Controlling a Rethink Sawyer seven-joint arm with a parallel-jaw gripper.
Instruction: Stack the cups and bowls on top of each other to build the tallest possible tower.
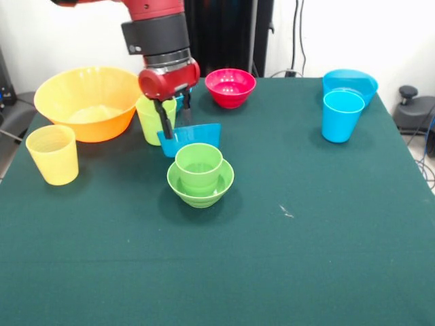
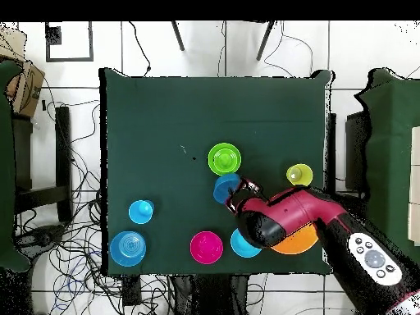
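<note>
1. Near the table's point(image 1: 340, 258) middle stands the tower point(image 1: 200, 175): a green cup nested in a small green bowl.
2. Just behind it, the open gripper point(image 1: 174, 117) is at the rim of a small blue bowl point(image 1: 192, 138), tilted on edge; in the overhead view that bowl point(image 2: 224, 188) sits just beside the tower point(image 2: 224, 157).
3. All pieces look like thin, stiff, light plastic with smooth, likely slippery walls. A pinch over the rim, one finger inside and one outside, seems the best hold; a tipped bowl could swing or slip.
4. Cups, four in all: the green one in the tower, a pale yellow cup point(image 1: 52, 154) near the left edge, a yellow-green cup point(image 1: 151, 121) partly behind the gripper, and a sky blue cup point(image 1: 342, 115) at the right.
5. Bowls, six: the green base, the tilted blue one, a big orange bowl point(image 1: 88, 102) at the far left, a red bowl point(image 1: 230, 87) at the far middle, another blue one behind the yellow-green cup, and a wide blue bowl point(image 1: 351, 81) behind the sky blue cup.
</note>
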